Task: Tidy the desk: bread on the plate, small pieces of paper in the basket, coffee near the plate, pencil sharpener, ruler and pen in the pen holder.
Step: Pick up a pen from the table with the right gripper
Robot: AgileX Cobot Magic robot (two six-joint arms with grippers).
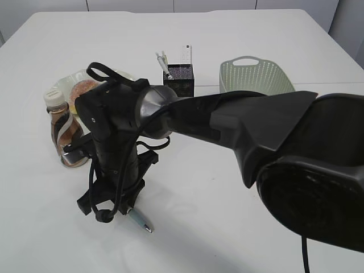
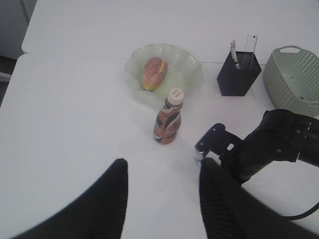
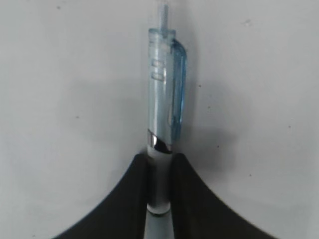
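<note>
**A:** Which step are you on?

**B:** The pen step, I judge. Your right hand (image 3: pixel 159 172) pinches the pen (image 3: pixel 164 104) at the bottom centre of its wrist view, fingers tight against the barrel on the bench (image 1: pixel 239 170). Your left hand (image 2: pixel 162 199) hangs open and empty.

**A:** And next?

**B:** Lift straight, then carry it to the pen holder (image 1: pixel 179 79) at upper centre, where the ruler (image 1: pixel 186 54) already stands. Coffee (image 2: pixel 169 122) sits beside the plate (image 2: pixel 187 69); bread (image 2: pixel 153 72) is on it.

White table (image 1: pixel 239 187): plate (image 2: pixel 187 67), coffee btl (image 2: pixel 168 119), holder (image 2: pixel 238 74), basket (image 1: pixel 256 77), pen (image 3: pixel 164 104).
</note>
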